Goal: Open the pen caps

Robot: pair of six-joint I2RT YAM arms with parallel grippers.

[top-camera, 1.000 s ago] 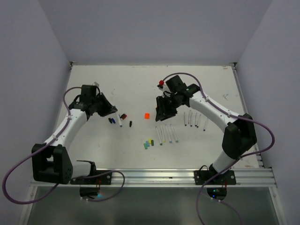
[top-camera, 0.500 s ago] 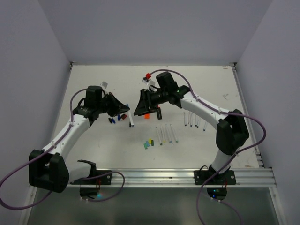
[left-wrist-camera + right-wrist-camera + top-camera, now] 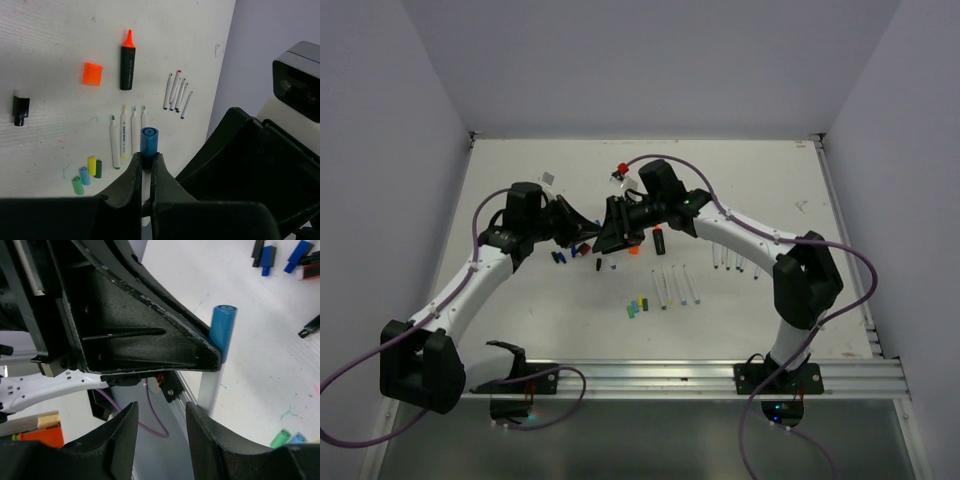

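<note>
My left gripper (image 3: 146, 165) is shut on a white pen whose blue cap (image 3: 149, 142) sticks out past the fingertips. In the right wrist view that blue cap (image 3: 222, 330) and the white barrel (image 3: 209, 390) stand just beyond my right gripper (image 3: 160, 425), which is open with nothing between its fingers; the barrel runs behind its right finger (image 3: 210, 445). From above, the left gripper (image 3: 582, 232) and right gripper (image 3: 607, 238) meet over the table's middle. Loose caps (image 3: 87, 172) in green, blue and yellow lie together on the table.
An orange cap (image 3: 92, 74) lies beside an uncapped black marker (image 3: 127, 62). A black cap (image 3: 20, 110) lies left of them. Four white pens (image 3: 130, 135) lie in a row, several more (image 3: 177, 92) further off. Blue, black and red caps (image 3: 300, 252) lie near the left arm.
The right arm has swung left across the table to face the left gripper, and its jaws have opened wider. The left gripper has moved right with the pen.
</note>
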